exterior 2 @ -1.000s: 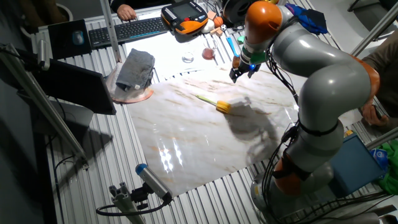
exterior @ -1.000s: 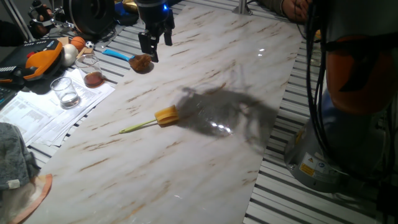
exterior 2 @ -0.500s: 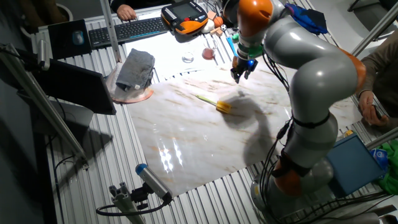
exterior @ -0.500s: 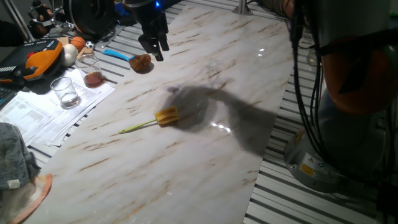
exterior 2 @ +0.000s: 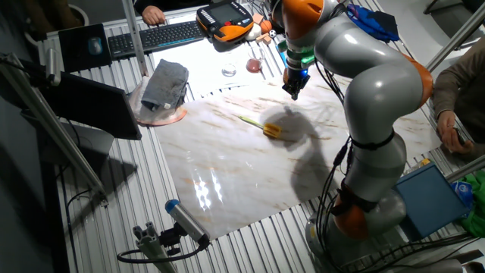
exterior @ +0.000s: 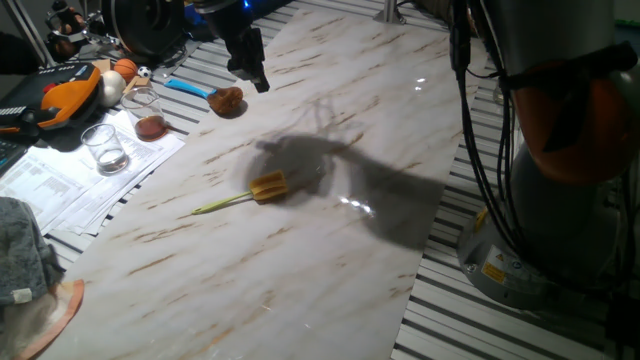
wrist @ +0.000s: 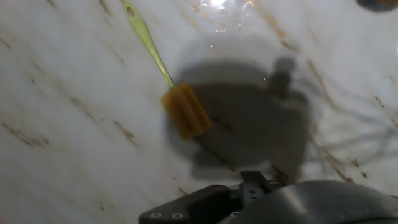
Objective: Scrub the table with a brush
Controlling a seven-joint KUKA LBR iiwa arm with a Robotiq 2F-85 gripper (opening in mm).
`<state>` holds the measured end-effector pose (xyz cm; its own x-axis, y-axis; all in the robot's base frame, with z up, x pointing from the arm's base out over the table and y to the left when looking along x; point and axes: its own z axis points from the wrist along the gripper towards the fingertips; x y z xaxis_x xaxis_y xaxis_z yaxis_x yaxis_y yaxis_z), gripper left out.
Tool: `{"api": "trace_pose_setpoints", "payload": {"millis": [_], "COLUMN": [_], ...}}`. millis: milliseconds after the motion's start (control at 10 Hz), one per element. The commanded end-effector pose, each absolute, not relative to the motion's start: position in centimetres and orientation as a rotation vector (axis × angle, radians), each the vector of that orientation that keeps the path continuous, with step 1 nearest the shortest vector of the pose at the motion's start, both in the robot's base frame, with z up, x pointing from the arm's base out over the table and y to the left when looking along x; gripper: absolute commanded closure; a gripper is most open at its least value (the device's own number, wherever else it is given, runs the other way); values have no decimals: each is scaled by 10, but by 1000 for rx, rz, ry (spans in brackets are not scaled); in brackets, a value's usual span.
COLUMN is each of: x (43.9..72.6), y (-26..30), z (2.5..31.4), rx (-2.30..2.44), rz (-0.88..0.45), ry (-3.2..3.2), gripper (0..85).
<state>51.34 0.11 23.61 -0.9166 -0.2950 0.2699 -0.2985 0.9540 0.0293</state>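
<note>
The brush lies flat on the white marble table [exterior: 300, 270], with its yellow-orange head [exterior: 267, 186] pointing right and its thin pale handle [exterior: 215, 205] pointing left. My gripper [exterior: 250, 68] hangs above the table's far left part, well beyond the brush, touching nothing. Its fingers look nearly shut and empty. In the other fixed view the gripper [exterior 2: 293, 87] is up and right of the brush [exterior 2: 270, 130]. The hand view shows the brush [wrist: 186, 111] from above on the table [wrist: 62, 155], beside the arm's shadow. Only the hand's dark housing shows there, and the fingertips are hidden.
A blue-handled tool with a brown round head [exterior: 227, 100] lies just left of my gripper. Two glasses [exterior: 105, 148], papers [exterior: 70, 185] and an orange pendant [exterior: 70, 95] sit off the table's left edge. A grey cloth [exterior 2: 165, 82] lies further along. The robot base [exterior: 560, 200] stands at the right.
The gripper has stayed over the far end of the table and has turned about its axis. The arm's shadow has shifted towards the brush. The brush has not moved.
</note>
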Motion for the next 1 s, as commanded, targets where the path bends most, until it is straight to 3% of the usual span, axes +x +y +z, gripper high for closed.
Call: {"api": "trace_pose_setpoints", "payload": {"millis": [0,900], "x": [513,513], "y": [1,1], "z": [236,236], "rx": [437,362], "rz": [19,-122], "ry": [-2833,-2881], "gripper": [850,850]}}
